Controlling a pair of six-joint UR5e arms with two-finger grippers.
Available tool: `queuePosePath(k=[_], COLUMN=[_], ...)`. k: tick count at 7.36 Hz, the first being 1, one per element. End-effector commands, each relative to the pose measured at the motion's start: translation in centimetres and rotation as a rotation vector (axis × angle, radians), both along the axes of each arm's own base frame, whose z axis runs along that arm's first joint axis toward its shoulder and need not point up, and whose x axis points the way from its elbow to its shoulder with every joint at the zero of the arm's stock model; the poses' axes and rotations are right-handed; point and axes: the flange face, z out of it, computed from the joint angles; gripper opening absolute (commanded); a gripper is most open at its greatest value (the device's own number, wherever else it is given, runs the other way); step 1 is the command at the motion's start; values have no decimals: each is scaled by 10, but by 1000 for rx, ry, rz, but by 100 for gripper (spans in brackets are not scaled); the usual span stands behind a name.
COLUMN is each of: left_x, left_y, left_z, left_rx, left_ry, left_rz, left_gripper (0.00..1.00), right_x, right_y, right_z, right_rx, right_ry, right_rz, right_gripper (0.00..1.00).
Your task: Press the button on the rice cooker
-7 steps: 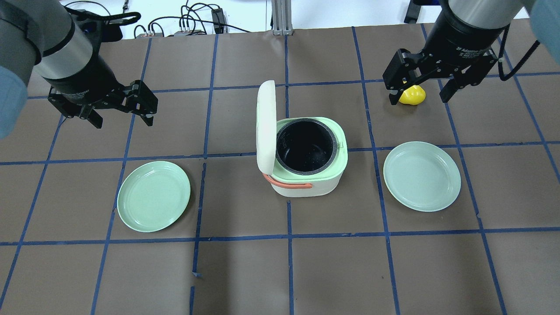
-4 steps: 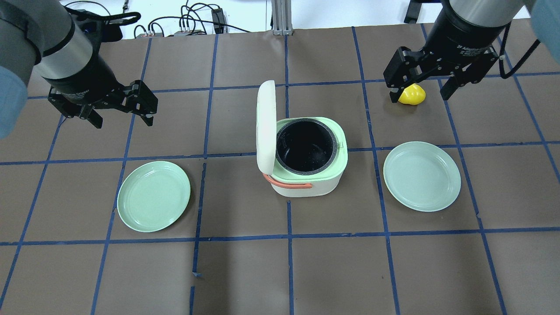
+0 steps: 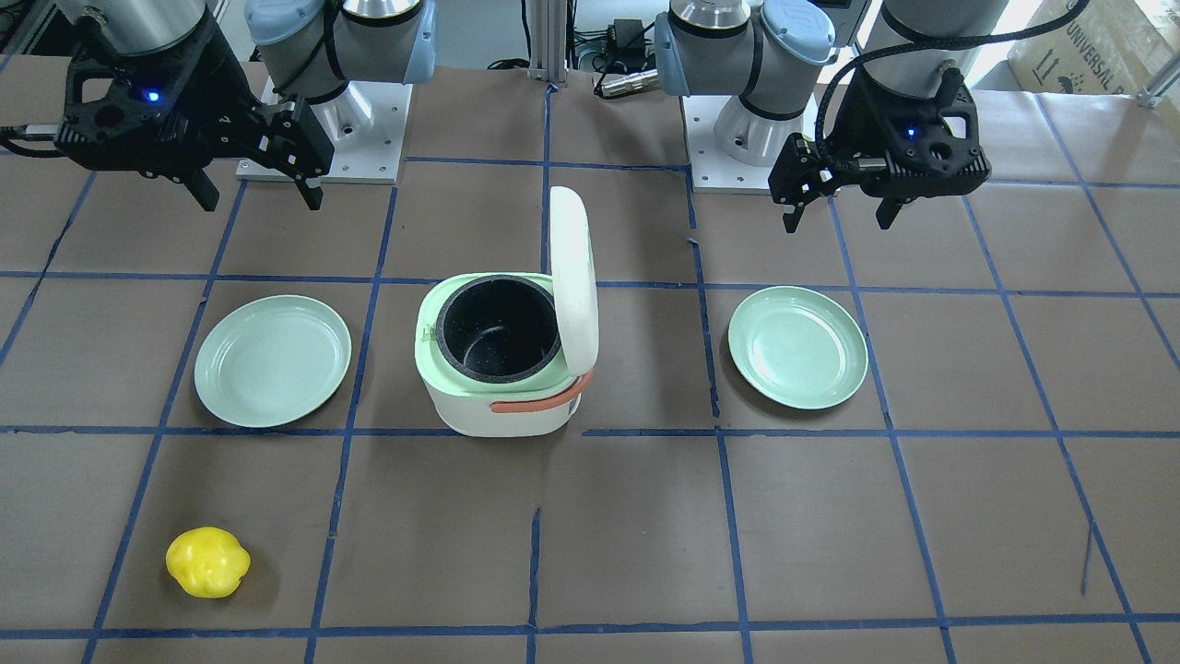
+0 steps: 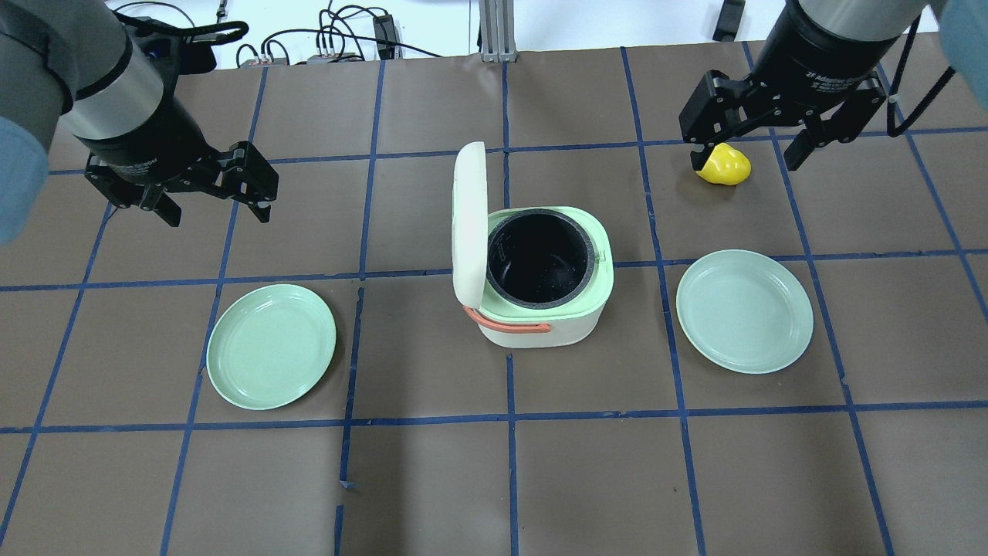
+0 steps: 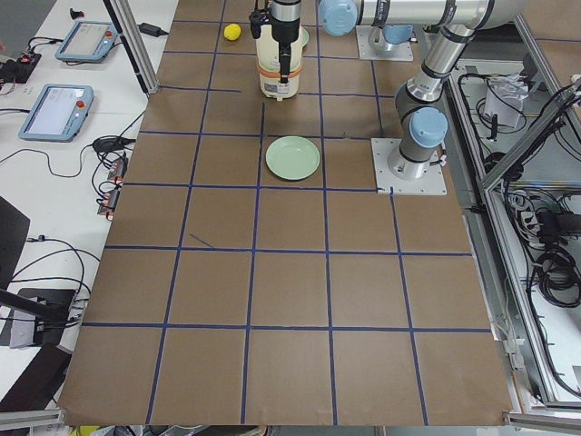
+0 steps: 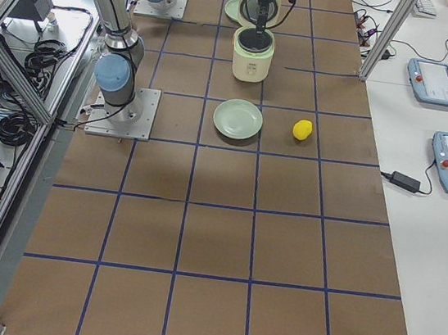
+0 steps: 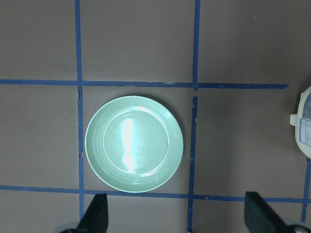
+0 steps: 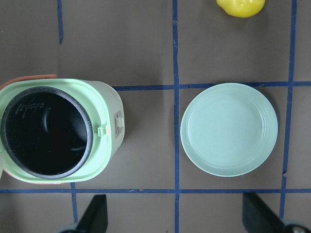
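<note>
The rice cooker (image 4: 540, 309) stands mid-table, white with a green rim (image 3: 433, 364) and an orange handle. Its lid (image 4: 468, 224) stands upright and open, and the black pot is empty. In the right wrist view the cooker (image 8: 109, 104) shows a small green latch (image 8: 101, 130) and a panel on its side. My left gripper (image 4: 216, 208) is open and empty, hovering above the table left of the cooker. My right gripper (image 4: 747, 158) is open and empty, high over the table right of the cooker. Both are well apart from the cooker.
One green plate (image 4: 271, 346) lies left of the cooker and another (image 4: 744, 310) lies right of it. The left wrist view shows the left plate (image 7: 134, 143), and the right wrist view shows the right plate (image 8: 229, 128). The yellow fruit (image 3: 207, 561) lies loose on the brown mat.
My right gripper has shifted slightly up in the overhead view, still open. The left gripper, cooker and plates have not moved.
</note>
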Motion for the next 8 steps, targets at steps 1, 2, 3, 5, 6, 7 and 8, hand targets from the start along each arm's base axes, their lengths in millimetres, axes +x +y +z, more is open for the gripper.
queuePosePath(k=[1, 2, 3, 5, 6, 7, 8], left_x=[0, 0, 0, 0, 0, 0, 0], left_y=[0, 0, 0, 0, 0, 0, 0], left_z=[0, 0, 0, 0, 0, 0, 0], left_rx=[0, 0, 0, 0, 0, 0, 0], left_ry=[0, 0, 0, 0, 0, 0, 0], left_rz=[0, 0, 0, 0, 0, 0, 2], left_gripper=[100, 100, 100, 100, 100, 100, 100], right_x=[-2, 0, 0, -2, -2, -3, -3], right_y=[0, 0, -1, -1, -1, 0, 0], right_z=[0, 0, 1, 2, 4, 3, 3], right_rx=[-4, -8, -15, -18, -21, -13, -11], right_ry=[22, 14, 14, 26, 35, 39, 39], right_rz=[2, 67, 137, 159, 112, -2, -50], right_gripper=[97, 97, 97, 97, 97, 99, 99])
